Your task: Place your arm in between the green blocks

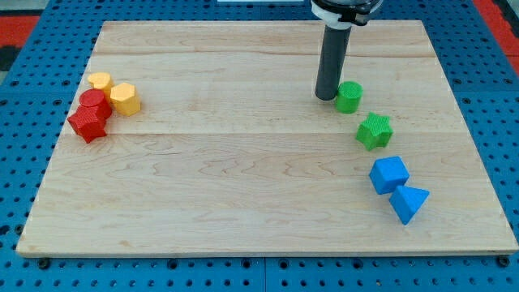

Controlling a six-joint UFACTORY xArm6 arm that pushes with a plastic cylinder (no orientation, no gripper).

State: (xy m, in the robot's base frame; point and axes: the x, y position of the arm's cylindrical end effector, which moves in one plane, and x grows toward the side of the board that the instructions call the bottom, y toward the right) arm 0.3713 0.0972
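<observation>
my tip (325,97) just left of green cylinder (349,96) (touching?); green star (374,130) below

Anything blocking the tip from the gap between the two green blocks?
No separate obstacle shows. My tip sits just to the view's left of the green cylinder; the green star lies below and right of it. The gap between them looks narrow, so the cylinder itself crowds the path in.

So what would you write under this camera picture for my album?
My tip rests just left of the green cylinder, not yet between it and the green star.
</observation>
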